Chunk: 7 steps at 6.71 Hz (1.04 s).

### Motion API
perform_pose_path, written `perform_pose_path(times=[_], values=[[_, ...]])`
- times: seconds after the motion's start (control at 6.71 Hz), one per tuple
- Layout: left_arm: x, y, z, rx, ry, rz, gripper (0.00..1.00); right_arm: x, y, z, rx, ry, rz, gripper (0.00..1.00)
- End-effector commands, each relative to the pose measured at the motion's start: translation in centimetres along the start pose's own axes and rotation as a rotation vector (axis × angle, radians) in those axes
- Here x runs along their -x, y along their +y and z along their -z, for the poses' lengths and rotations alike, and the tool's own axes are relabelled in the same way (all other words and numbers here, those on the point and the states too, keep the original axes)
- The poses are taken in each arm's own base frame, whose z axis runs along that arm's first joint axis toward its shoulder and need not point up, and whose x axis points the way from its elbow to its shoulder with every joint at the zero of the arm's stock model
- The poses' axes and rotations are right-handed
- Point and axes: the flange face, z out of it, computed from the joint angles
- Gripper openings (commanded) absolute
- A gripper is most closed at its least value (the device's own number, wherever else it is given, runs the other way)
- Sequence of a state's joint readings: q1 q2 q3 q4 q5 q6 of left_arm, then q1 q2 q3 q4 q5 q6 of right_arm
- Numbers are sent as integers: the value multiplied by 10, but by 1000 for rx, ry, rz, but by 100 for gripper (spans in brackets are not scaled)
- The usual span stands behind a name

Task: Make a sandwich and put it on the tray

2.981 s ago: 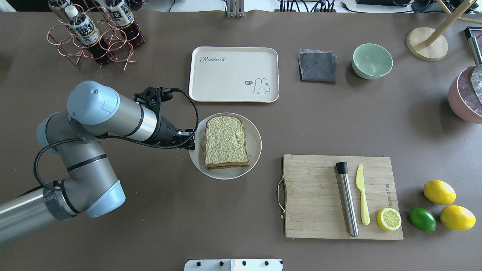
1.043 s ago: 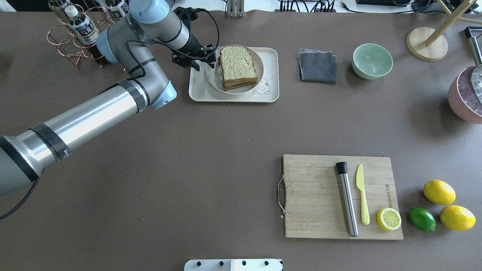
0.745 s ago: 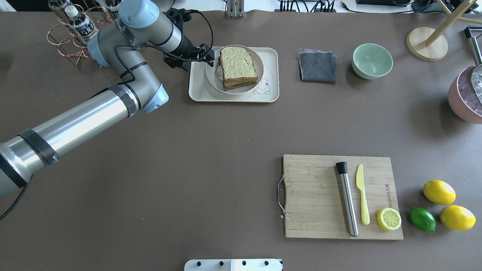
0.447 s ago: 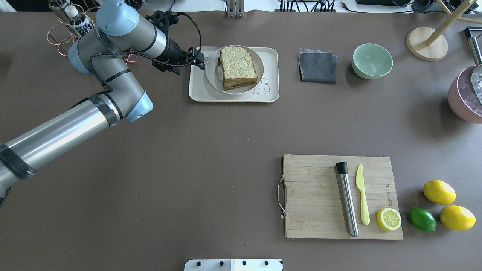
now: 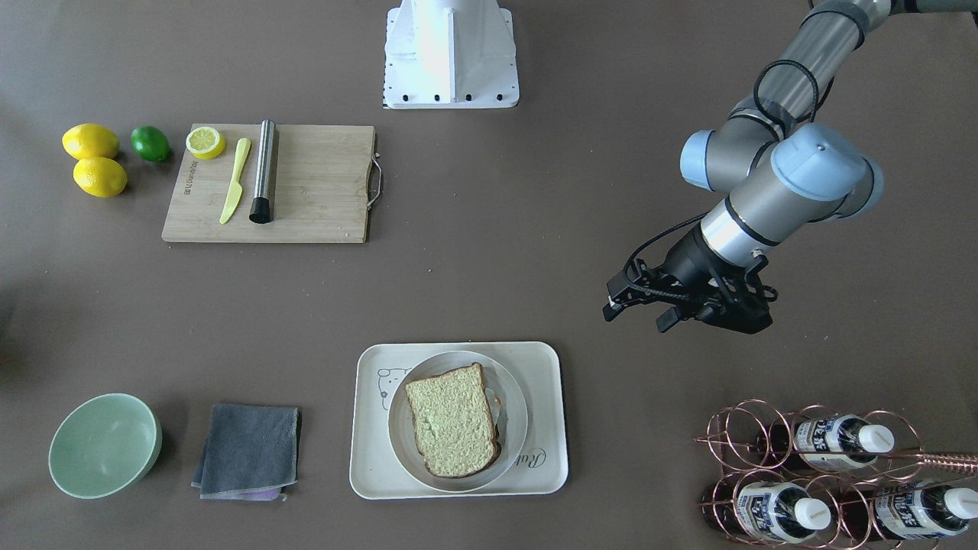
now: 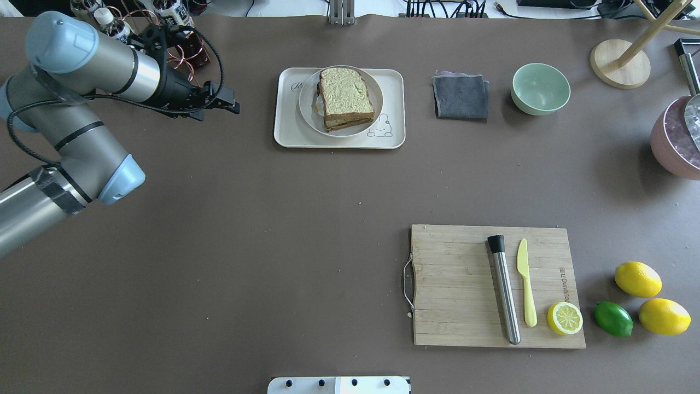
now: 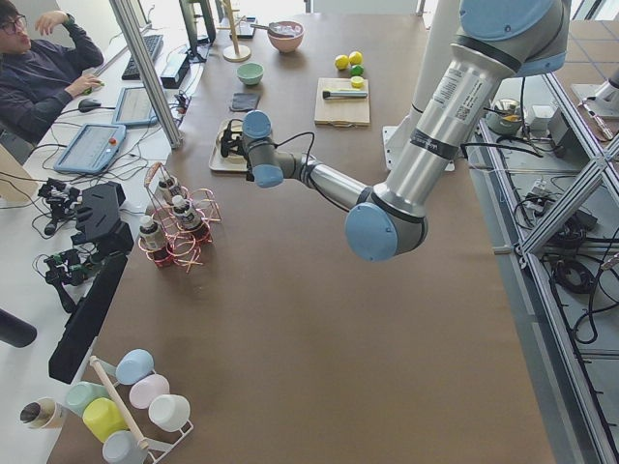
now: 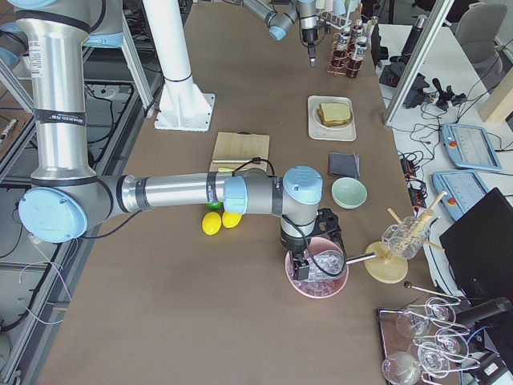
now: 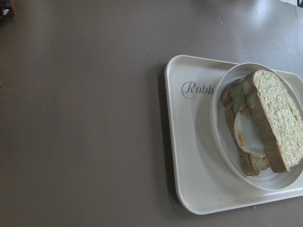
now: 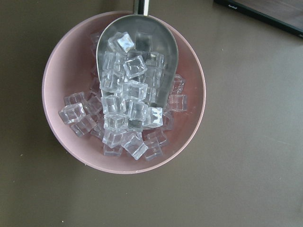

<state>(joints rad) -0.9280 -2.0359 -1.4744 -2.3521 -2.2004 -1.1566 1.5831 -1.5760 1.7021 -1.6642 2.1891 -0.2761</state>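
Left gripper [image 5: 636, 312]: jaws apart, nothing held, hung over bare table left of the tray [image 6: 285, 131] and clear of it. Right gripper [image 8: 301, 271]: seen only from the side, so open or closed cannot be told; it is poised over the pink bowl [image 10: 61, 71] at the far right, which is filled with ice [image 10: 128, 109] and has a steel scoop [image 10: 161, 52] laid in it.

Near right: a board [image 6: 454, 284] is laid flat, handle to the left. A steel rod [image 6: 504, 295], a yellow knife [image 6: 526, 284] and a lemon half [image 6: 565, 318] are set on it, rod and knife side by side, the half at the near right corner. Two lemons [image 6: 638, 279] and a lime [image 6: 613, 319] are grouped just right of the board, on the table.

Far centre: the sandwich [image 6: 345, 98] is stacked on a white plate [image 6: 307, 117], and the plate is seated inside the tray. In the wrist view, egg white [image 9: 248, 137] is seen sticking out between the slices on the left side.

Far right of the tray: a grey cloth [image 6: 461, 97], folded, then a green bowl [image 6: 540, 88], upright.

Far left: a copper bottle rack [image 5: 810, 473] with bottles, just beyond the left gripper.
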Motion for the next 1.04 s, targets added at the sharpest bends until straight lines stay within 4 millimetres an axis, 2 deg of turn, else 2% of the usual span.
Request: perform_pose_path(times=[0.0, 0.3, 0.45, 0.75, 0.89], values=[[77, 29, 78, 16, -42, -39, 98, -1, 3, -3, 6, -3, -5, 100], [198, 51, 140, 24, -134, -148, 98, -6, 7, -20, 20, -78, -31, 100], [246, 62, 164, 28, -178, -213, 98, -7, 7, -22, 22, -83, -34, 100], [319, 60, 218, 69, -303, -266, 98, -10, 11, -31, 32, -112, -49, 100], [351, 54, 254, 97, -358, -275, 98, -10, 11, -31, 33, -113, -50, 100]])
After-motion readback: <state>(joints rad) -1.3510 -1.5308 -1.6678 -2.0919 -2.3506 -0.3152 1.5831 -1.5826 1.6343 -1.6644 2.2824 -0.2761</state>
